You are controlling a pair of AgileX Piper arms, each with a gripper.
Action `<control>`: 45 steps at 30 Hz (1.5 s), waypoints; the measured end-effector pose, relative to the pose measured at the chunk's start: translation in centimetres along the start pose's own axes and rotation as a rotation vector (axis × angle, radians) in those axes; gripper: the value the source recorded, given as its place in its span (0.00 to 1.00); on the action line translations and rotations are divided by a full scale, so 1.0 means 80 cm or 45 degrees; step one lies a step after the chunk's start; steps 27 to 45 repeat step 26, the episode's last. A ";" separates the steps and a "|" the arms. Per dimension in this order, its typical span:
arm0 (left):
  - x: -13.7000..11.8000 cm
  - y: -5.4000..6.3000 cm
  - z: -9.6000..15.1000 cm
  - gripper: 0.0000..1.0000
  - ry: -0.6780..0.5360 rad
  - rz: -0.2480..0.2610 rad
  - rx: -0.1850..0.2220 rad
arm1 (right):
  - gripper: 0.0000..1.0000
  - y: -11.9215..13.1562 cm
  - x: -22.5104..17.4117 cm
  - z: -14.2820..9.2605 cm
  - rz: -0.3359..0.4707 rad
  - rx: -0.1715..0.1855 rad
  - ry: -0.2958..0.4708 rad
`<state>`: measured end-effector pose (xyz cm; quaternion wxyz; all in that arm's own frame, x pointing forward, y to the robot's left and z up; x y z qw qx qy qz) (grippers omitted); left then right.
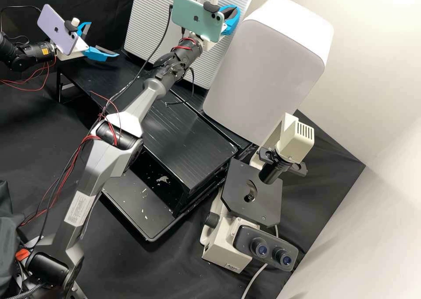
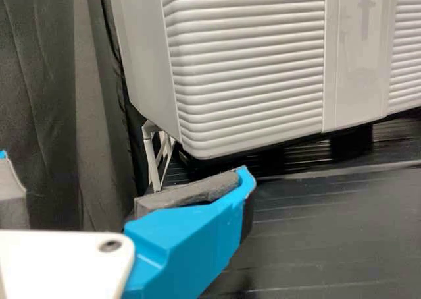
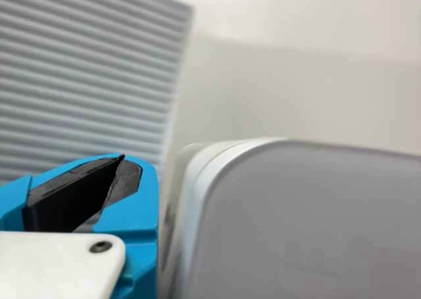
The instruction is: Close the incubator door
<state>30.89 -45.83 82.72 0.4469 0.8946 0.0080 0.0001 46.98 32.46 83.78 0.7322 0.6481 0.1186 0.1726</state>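
Jaws pressed together, the right gripper (image 3: 123, 159) is hovering beside the incubator door (image 1: 263, 79) above the desk (image 1: 188, 138), probably for pushing; the left gripper (image 1: 104, 39), jaws spread, is hanging well apart, likely unneeded.

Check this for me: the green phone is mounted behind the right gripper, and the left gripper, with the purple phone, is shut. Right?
Not quite: the high view shows the left gripper, with the purple phone, open, its fingers spread apart. The green phone is indeed mounted behind the right gripper.
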 end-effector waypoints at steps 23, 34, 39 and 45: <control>0.000 0.000 0.000 1.00 0.000 0.000 0.000 | 1.00 -0.004 -0.180 0.021 0.266 0.068 0.136; 0.000 0.000 0.000 1.00 0.000 0.000 0.000 | 1.00 -0.005 -0.193 0.032 0.260 0.110 0.182; 0.000 0.000 0.000 1.00 0.000 0.000 0.000 | 1.00 -0.005 -0.193 0.032 0.260 0.110 0.182; 0.000 0.000 0.000 1.00 0.000 0.000 0.000 | 1.00 -0.005 -0.193 0.032 0.260 0.110 0.182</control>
